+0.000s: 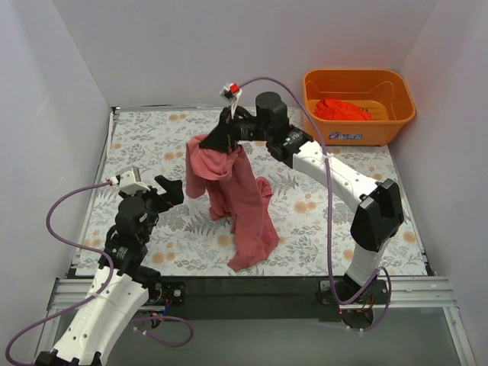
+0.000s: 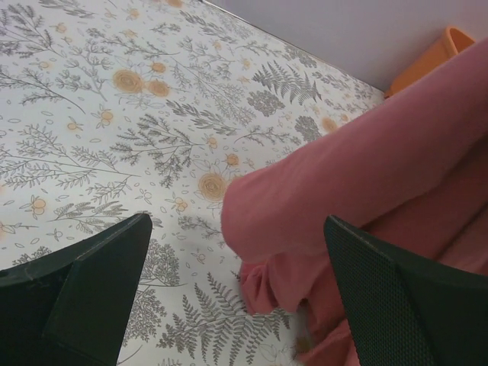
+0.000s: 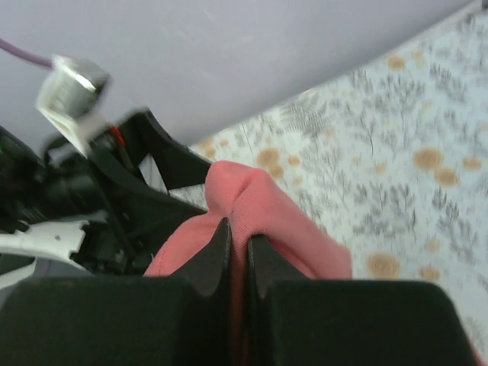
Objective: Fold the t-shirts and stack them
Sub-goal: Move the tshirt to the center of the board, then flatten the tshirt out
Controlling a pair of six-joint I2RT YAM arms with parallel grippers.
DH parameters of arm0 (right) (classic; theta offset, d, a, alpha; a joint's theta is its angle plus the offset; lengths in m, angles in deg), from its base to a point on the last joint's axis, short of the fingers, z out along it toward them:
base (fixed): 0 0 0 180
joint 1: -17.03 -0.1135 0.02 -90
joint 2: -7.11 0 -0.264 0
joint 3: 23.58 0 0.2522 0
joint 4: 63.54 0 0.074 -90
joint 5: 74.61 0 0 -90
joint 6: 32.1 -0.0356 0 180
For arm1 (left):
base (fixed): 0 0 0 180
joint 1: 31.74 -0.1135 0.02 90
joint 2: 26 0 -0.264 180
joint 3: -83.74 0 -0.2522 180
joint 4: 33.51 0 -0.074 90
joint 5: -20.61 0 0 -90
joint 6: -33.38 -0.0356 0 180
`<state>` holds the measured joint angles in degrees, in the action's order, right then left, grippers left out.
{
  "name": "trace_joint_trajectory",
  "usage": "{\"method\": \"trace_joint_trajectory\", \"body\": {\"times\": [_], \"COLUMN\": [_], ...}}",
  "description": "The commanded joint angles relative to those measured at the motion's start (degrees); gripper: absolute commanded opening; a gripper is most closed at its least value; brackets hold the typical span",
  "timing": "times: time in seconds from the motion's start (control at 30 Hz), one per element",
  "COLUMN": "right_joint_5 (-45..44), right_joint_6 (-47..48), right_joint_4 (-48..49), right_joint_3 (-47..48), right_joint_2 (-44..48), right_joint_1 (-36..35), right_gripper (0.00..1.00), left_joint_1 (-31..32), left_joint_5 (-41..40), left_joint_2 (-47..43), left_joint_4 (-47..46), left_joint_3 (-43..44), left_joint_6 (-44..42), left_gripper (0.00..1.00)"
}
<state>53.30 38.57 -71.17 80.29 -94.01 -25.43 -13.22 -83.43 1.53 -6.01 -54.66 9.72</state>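
The dusty pink-red t-shirt (image 1: 232, 191) hangs from my right gripper (image 1: 227, 136), which is shut on a fold of it (image 3: 252, 200) well above the table. Its lower part trails onto the floral cloth. My left gripper (image 1: 169, 191) is open and empty, low at the left, pointing at the shirt. In the left wrist view the shirt (image 2: 358, 183) hangs between and beyond my fingers (image 2: 91, 282), not touched by them. The brighter orange-red t-shirt (image 1: 343, 109) lies crumpled in the orange basket.
The orange plastic basket (image 1: 316, 103) stands at the back right corner. The floral tablecloth (image 1: 343, 221) covers the table. White walls close in the left, back and right. Purple cables loop from both arms.
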Motion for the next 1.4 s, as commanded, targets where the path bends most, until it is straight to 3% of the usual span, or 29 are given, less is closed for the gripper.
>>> {"method": "trace_joint_trajectory", "body": {"times": [0.0,0.1,0.2,0.37,0.53,0.57,0.67,0.73,0.9,1.0,1.23,1.37], "right_joint_5": [3.31,0.42,-7.56,-23.64,-31.13,-33.41,-37.63,-41.59,-54.24,-56.11,-36.61,-32.73], "right_joint_6": [-4.12,-3.96,-1.06,-3.42,-6.5,-7.99,-8.97,-8.53,-3.7,0.25,7.55,10.28], "right_joint_4": [6.61,6.79,6.7,6.79,6.7,6.7,6.27,4.78,-8.83,-15.77,-17.12,-14.05], "right_joint_3": [15.92,21.24,18.54,-4.9,-31.18,-40.27,-54.62,-59.32,-60.85,-56.73,-49.25,-45.03], "right_joint_2": [1.46,2.5,8.03,22.44,36.48,38.26,44.77,48.28,52.78,52.78,47.69,41.28], "right_joint_1": [-0.43,-0.26,1.32,8.77,15.55,17.91,22.22,24.25,26.2,26.2,22.78,13.47], "right_gripper": [0.01,0.01,0.01,0.01,0.02,0.03,0.13,0.31,0.78,0.89,0.83,0.8], "left_joint_1": [0.11,0.2,0.2,0.11,0.11,0.2,0.2,0.2,0.2,0.2,0.2,0.2], "left_joint_5": [-4.15,-3.97,-3.45,-1.69,1.03,1.64,4.11,5.42,7.45,7.8,6.93,5.08], "left_joint_2": [-1.33,-1.34,-0.81,0.5,2.35,2.7,4.46,6.13,8.85,9.47,10.88,11.93], "left_joint_4": [1.38,1.29,1.38,1.12,0.85,0.68,0.33,0.33,0.33,0.41,0.5,1.55], "left_joint_3": [1.26,1.08,1.34,1.34,1.7,1.7,1.78,2.05,2.49,2.58,2.66,3.01], "left_joint_6": [0.98,1.15,1.07,0.98,0.45,0.36,-0.16,-0.43,-0.6,-0.52,-0.43,0.19], "left_gripper": [0.96,0.96,0.96,0.96,0.96,0.96,0.96,0.96,0.96,0.96,0.96,0.96]}}
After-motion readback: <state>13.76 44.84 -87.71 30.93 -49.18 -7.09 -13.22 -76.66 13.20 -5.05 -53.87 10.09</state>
